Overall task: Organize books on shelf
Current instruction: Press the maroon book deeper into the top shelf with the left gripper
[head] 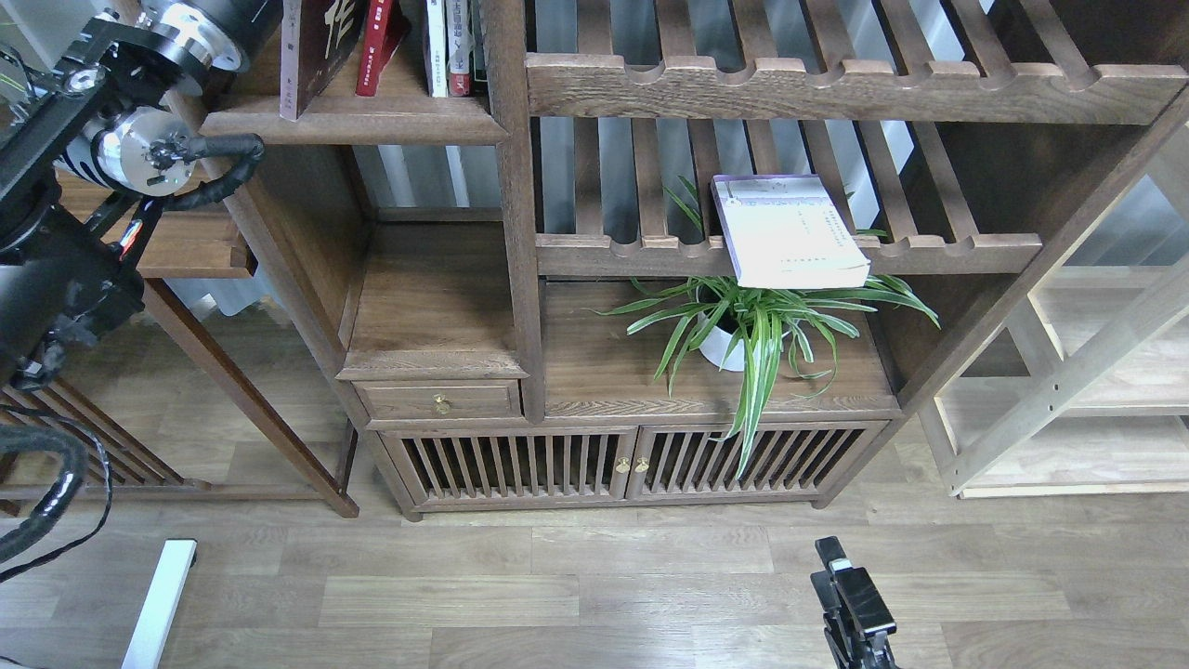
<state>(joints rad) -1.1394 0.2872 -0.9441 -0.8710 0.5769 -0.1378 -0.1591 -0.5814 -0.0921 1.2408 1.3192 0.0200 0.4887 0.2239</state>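
At the upper left of the frame your left arm (111,158) reached up toward the shelf (353,121), and its far end ran out past the top edge, so the left tool was out of sight and its state could not be read. The maroon book (311,46) with white characters stood on that shelf, tilted, its lower corner hanging over the rounded front edge just beside the arm's silver wrist ring. Right of it, on the same board, leaned the red book (376,46), then two slim upright volumes (448,46), white-spined and red-spined, hard against the dark upright post (511,204).

The pale lavender-white book (790,232) lay flat on the slatted rack (790,253) in the middle right of the frame, its near end jutting over the notched front rail. Directly under it a spider plant (762,325) in a white pot (720,348) spread its leaves up to the rail and down over the cabinet doors (632,465), crowding the space below that book. A second notched rack (836,88) crossed above it.

Your right tool (850,595) sat low at the bottom centre-right, over the wooden floor (557,595), well apart from every book; seen end-on and dark, you could not tell whether its fingers were apart or together. A light pine frame (1068,390) stood at the right edge.
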